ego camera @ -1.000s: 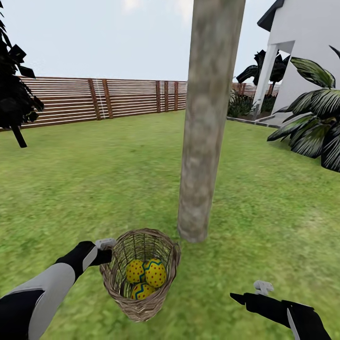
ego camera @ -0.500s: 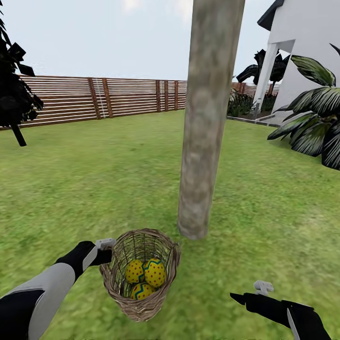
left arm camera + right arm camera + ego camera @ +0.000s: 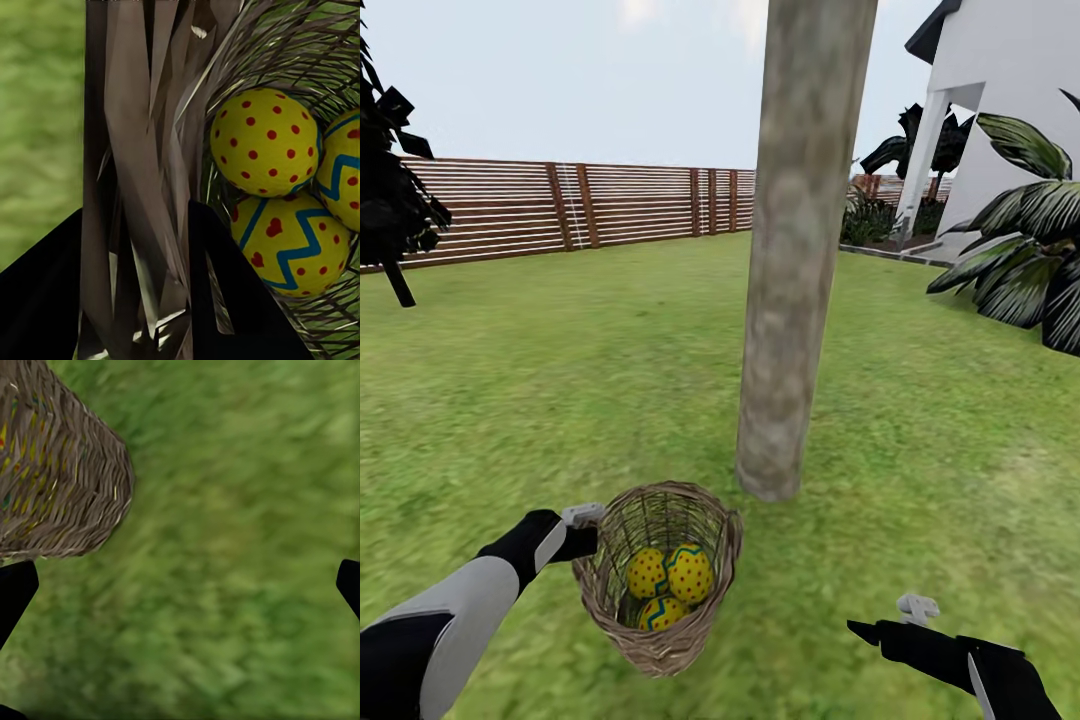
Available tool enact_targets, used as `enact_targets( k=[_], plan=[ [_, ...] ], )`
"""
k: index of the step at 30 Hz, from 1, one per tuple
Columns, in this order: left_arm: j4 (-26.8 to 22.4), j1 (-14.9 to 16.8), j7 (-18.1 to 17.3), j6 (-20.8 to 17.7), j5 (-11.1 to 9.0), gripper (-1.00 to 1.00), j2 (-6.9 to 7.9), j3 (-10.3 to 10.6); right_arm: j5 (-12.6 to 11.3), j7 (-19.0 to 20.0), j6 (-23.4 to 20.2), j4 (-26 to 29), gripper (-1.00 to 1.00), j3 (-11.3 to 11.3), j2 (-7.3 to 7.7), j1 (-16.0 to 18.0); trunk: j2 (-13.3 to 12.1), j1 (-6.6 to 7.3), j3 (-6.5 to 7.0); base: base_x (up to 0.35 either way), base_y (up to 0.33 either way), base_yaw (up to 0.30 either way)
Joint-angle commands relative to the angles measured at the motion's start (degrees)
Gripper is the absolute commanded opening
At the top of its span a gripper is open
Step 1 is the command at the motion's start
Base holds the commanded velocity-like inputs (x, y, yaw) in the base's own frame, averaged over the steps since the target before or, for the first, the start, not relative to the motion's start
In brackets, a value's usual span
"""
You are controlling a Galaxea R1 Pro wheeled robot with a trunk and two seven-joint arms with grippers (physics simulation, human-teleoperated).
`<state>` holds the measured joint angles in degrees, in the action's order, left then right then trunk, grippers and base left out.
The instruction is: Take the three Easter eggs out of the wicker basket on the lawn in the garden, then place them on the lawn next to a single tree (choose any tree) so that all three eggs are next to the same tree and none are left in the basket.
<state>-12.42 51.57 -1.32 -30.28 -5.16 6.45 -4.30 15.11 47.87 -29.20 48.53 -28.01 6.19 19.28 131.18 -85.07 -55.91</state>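
Observation:
The wicker basket (image 3: 660, 640) hangs just above the lawn (image 3: 560, 380), slightly tilted, a short way in front of the thick pale tree (image 3: 790, 300). Three yellow Easter eggs (image 3: 690, 572) with red dots lie inside it; the left wrist view shows them close up (image 3: 266, 141). My left gripper (image 3: 585, 540) is shut on the basket's left rim, and the woven wall (image 3: 150, 150) runs between its black fingers (image 3: 37, 300). Low at the right, my right gripper (image 3: 857, 629) stands open over grass, beside the basket's outer wall (image 3: 52, 487).
A brown slat fence (image 3: 610, 205) runs along the back of the garden. A palm (image 3: 1025, 260) and a white house (image 3: 1000, 110) stand at the right, a dark thin-trunked tree (image 3: 395, 200) at the far left. Open grass lies around the trunk.
The whole view has shifted a little: the tree's base now sits slightly higher in the picture. Both grippers and the basket hold the same places relative to me.

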Motion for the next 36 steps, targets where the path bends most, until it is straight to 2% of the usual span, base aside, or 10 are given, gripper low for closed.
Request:
enact_targets(
  k=[1,2,3,8,16,17,32,33,36],
  plan=[
    [-0.1,-0.1,0.0,-0.4,0.4,-1.00,-0.04,-0.2,0.4,0.5,-0.3,0.1,1.00,-0.2,-0.04,0.1,0.4,-0.23,-0.25,0.000,0.000,0.000],
    [-0.1,-0.1,0.0,-0.3,0.4,-1.00,-0.04,-0.2,0.4,0.5,-0.3,0.1,1.00,-0.2,-0.04,0.1,0.8,-0.45,-0.43,0.000,0.000,0.000],
    [-0.3,-0.2,-0.1,-0.1,-1.1,-1.00,0.32,-0.6,0.6,0.5,-0.2,-0.2,1.00,-0.1,0.22,0.4,0.8,-0.42,-0.41,0.000,0.000,0.000],
    [-1.1,-0.6,-0.1,-0.2,-1.7,-1.00,1.77,-0.5,0.6,0.5,-0.2,-1.0,1.00,-0.1,0.39,0.6,0.8,-0.42,-0.41,0.000,0.000,0.000],
    [-1.3,-0.6,-0.1,-0.2,-1.9,-1.00,1.81,-0.4,0.6,0.5,-0.2,-1.2,1.00,-0.1,0.40,0.6,0.8,-0.42,-0.41,0.000,0.000,0.000],
    [-1.3,-0.6,-0.1,-0.2,-1.1,-1.00,1.81,-0.4,0.6,0.5,-0.2,-1.2,1.00,-0.1,0.40,0.6,0.8,-0.42,-0.41,0.000,0.000,0.000],
    [-1.3,-0.6,-0.1,-0.2,-1.1,-1.00,1.80,-0.4,0.6,0.5,-0.2,-1.2,1.00,-0.1,0.40,0.6,0.8,-0.42,-0.41,0.000,0.000,0.000],
    [-1.3,-0.6,-0.2,-0.2,-1.1,1.00,1.81,-0.4,0.6,0.5,-0.2,-1.2,1.00,-0.1,0.40,0.6,0.8,-0.42,-0.41,0.000,0.000,0.000],
    [-1.3,-0.6,-0.2,-0.2,-1.1,1.00,1.81,-0.4,0.6,0.5,-0.2,-1.2,1.00,-0.1,0.40,0.6,0.8,-0.42,-0.41,0.000,0.000,0.000]
  ],
)
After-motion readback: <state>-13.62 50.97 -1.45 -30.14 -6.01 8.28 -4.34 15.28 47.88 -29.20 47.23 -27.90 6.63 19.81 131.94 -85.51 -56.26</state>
